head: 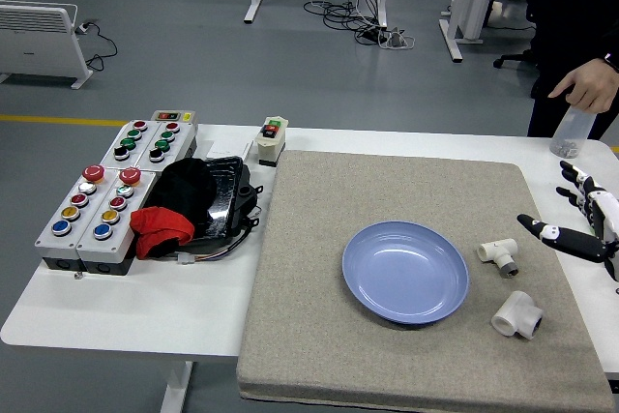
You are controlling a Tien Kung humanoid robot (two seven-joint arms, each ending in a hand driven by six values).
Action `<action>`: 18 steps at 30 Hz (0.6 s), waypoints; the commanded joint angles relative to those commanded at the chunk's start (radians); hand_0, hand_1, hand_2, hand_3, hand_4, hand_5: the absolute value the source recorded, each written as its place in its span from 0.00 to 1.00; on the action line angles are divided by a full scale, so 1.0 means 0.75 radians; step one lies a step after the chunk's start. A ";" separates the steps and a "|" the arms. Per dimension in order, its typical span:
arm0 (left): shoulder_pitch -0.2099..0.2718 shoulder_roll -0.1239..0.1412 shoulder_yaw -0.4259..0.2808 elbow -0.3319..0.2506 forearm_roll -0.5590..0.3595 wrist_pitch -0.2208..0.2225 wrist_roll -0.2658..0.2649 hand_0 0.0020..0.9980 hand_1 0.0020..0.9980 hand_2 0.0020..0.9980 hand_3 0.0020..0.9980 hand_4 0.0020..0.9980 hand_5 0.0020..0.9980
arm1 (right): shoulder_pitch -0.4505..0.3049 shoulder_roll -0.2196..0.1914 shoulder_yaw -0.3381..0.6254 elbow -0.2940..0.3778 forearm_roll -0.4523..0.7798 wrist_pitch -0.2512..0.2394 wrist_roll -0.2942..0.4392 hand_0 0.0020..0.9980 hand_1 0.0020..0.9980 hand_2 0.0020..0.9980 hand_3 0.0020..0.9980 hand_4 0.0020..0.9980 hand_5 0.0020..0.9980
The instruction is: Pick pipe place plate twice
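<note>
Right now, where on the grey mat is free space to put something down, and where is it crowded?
Free: the mat's whole left part, between its left edge and the blue plate, and the far strip behind the plate. Crowded: the right side, where two white pipe fittings lie close to the plate and the right hand hovers open.

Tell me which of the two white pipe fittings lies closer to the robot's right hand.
The farther pipe fitting, just right of the blue plate, lies closer to the right hand; the other fitting sits nearer the table's front edge.
</note>
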 joint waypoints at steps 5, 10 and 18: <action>0.002 0.001 0.000 0.000 -0.001 0.000 -0.001 0.63 0.58 0.52 0.59 0.27 1.00 | -0.046 -0.035 -0.035 0.047 -0.092 0.126 0.025 1.00 0.95 1.00 1.00 0.76 0.21; 0.005 0.001 -0.004 0.000 0.005 0.001 0.000 0.62 0.58 0.52 0.59 0.27 1.00 | -0.077 -0.055 -0.057 0.072 -0.191 0.254 0.018 1.00 0.96 1.00 1.00 0.79 0.24; 0.007 0.002 -0.002 0.000 0.003 0.000 -0.001 0.62 0.58 0.52 0.59 0.27 1.00 | -0.101 -0.074 -0.056 0.073 -0.335 0.397 0.006 1.00 0.96 1.00 1.00 0.82 0.25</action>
